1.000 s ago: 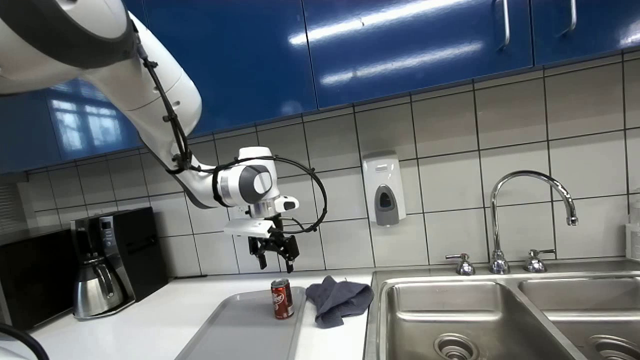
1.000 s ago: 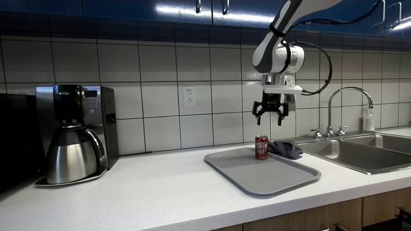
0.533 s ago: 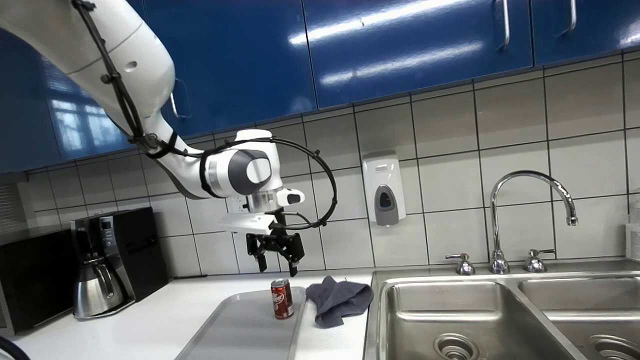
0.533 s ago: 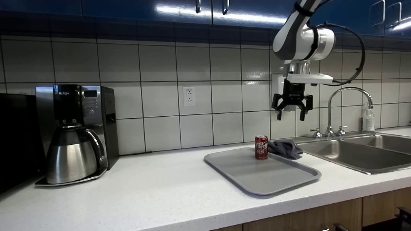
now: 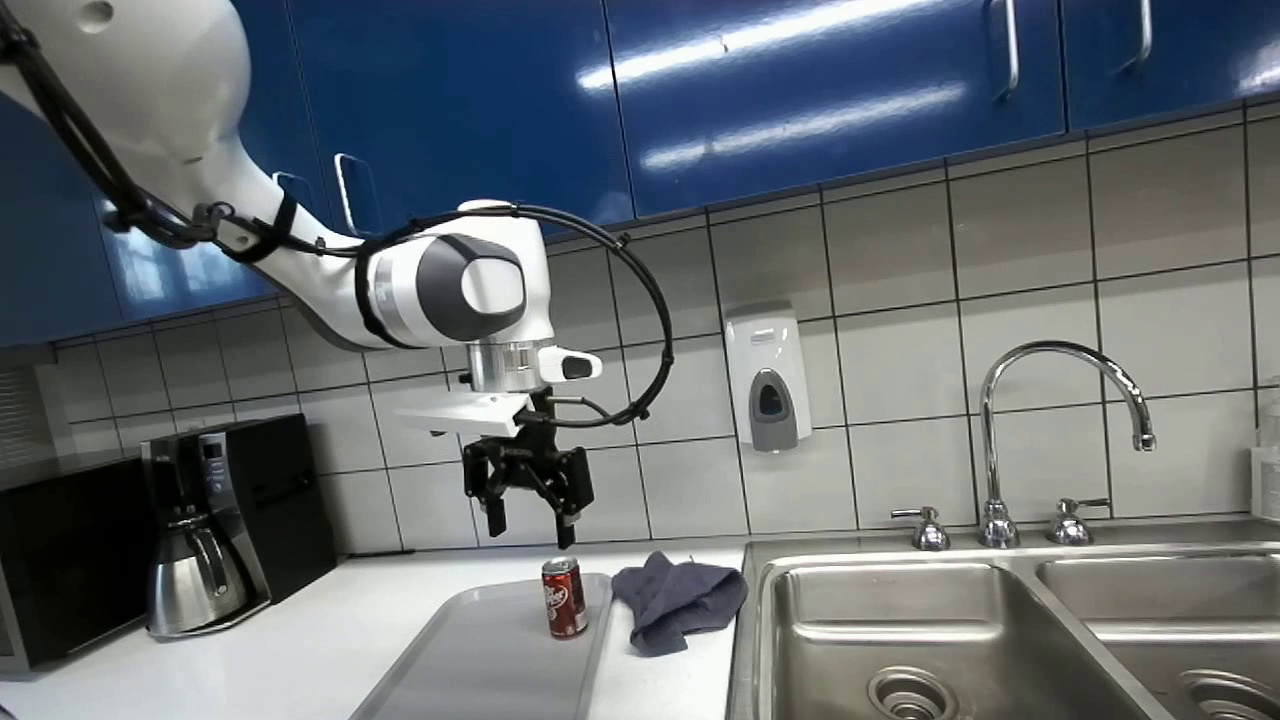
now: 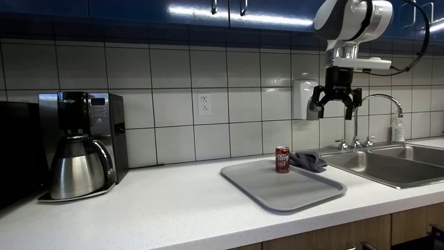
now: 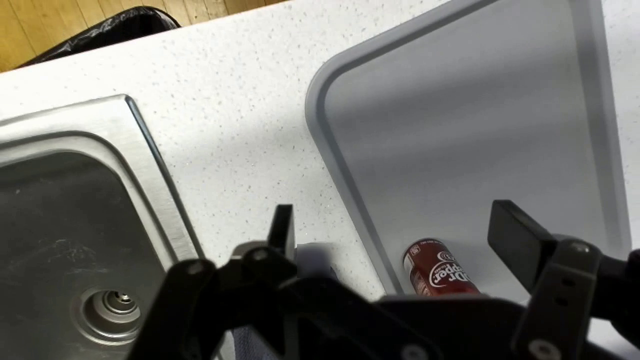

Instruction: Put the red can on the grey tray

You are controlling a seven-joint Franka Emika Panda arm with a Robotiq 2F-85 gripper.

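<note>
"What's closest to us?"

"Wooden cabinet fronts, under the front edge of the white speckled bench. On the bench lies the grey tray, flat."

"And the robot arm?"

"It reaches down from overhead. See the gripper? It hangs above the bench, pointing down, higher than the red can and apart from it. Its jaws stand wide."

"So where exactly is the can?"

"Standing upright on the tray, just inside the rim, on the side toward the steel sink. You can read Dr Pepper on it."

"And that dark cloth?"

"Bunched on the bench just beside the tray, between it and the sink. Whether cloth and rim touch, I can't tell from here."

"Past it I see the curved tap."

"At the sink's back edge, yes, shiny, with a lever on either side. Overhead hang glossy blue cupboards."

"And behind all that, the wall."

"Pale tiles with dark joints. A white soap dispenser is fixed to it, partly behind the gripper from where I stand, and farther along there's a power outlet."
</note>
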